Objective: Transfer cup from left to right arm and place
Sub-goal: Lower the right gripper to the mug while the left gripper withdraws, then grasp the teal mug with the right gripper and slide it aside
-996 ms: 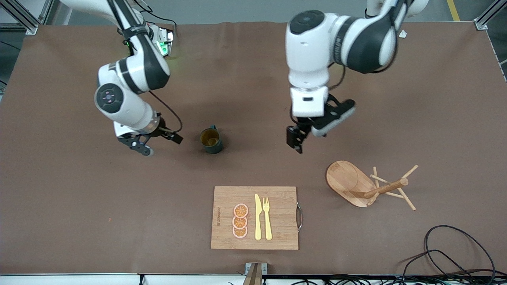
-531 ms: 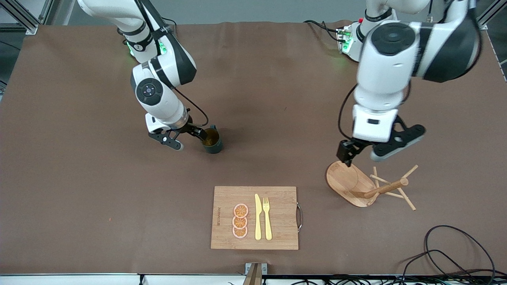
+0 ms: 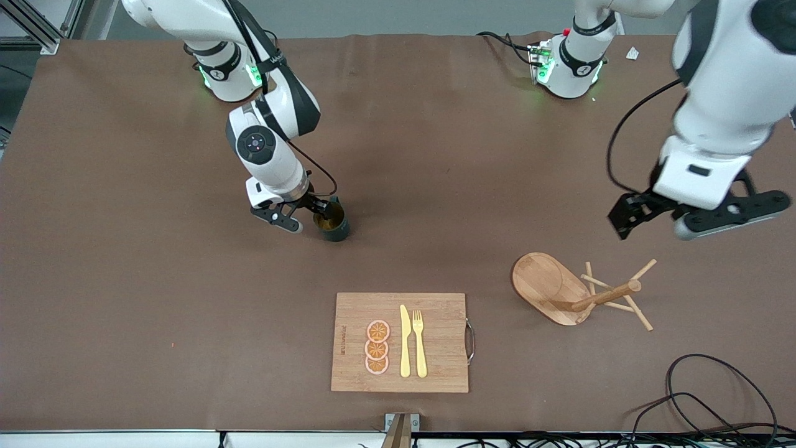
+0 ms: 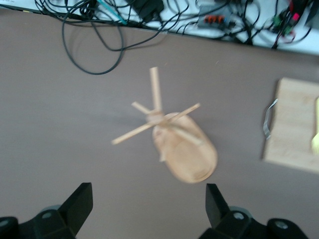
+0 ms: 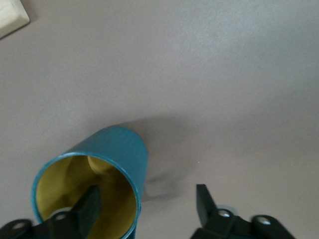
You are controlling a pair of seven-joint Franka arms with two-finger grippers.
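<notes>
The dark teal cup (image 3: 334,225) stands upright on the brown table, its ochre inside showing. My right gripper (image 3: 308,217) is open and low at the cup: one finger (image 5: 88,204) reaches inside the rim and the other finger (image 5: 205,198) is outside, so the jaws straddle the cup's wall (image 5: 119,149). They have not closed on it. My left gripper (image 3: 624,224) is open and empty, up in the air over the table toward the left arm's end. The left wrist view shows it (image 4: 148,206) above the table near a wooden mug tree.
An upright wooden mug tree (image 3: 559,286) stands under the left arm and shows in the left wrist view (image 4: 182,149). A cutting board (image 3: 438,367) with a yellow knife, a fork and orange slices lies nearer the front camera. Black cables (image 3: 715,386) lie at the front corner.
The right gripper has moved sideways to the cup and set one finger inside its rim. The left arm has swung away toward its own end of the table, past the mug tree.
</notes>
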